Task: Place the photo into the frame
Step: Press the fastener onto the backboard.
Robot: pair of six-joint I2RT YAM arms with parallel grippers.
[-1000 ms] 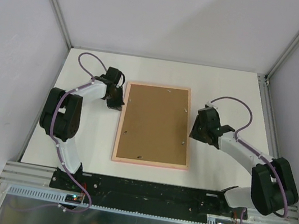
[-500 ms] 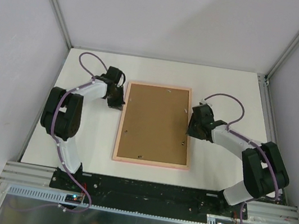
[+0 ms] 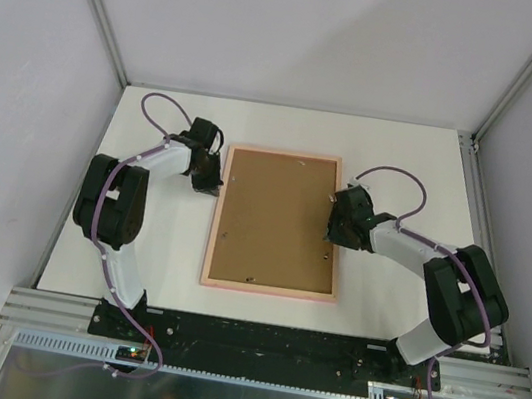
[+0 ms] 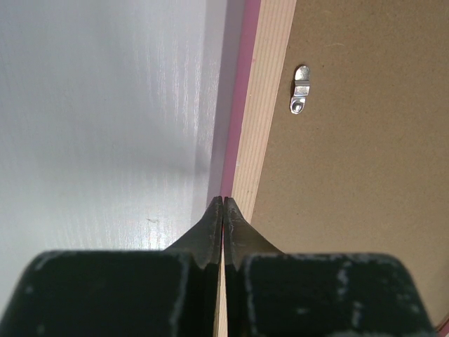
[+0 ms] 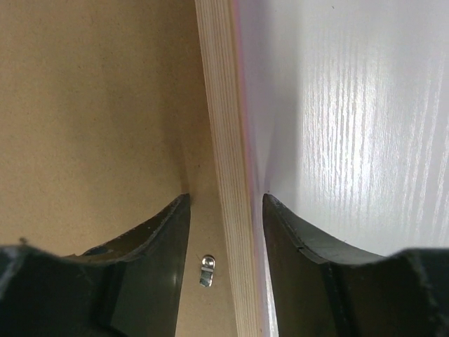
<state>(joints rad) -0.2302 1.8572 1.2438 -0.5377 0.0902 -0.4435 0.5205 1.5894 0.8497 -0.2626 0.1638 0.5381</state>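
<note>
White table (image 3: pixel 402 171) carries the frame (image 3: pixel 267 289); I see left end effector (image 4: pixel 223 210) pressed together beside it, right end effector (image 5: pixel 226 203) spread astride its edge.

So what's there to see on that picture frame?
The frame lies flat, face down on the table, long sides running away from the arms. Its thin rails look like pale wood, pink at the outer edge. A brown backing board fills it, with small metal clips. The open right gripper straddles its right rail; the shut left gripper points at its left rail.
</note>
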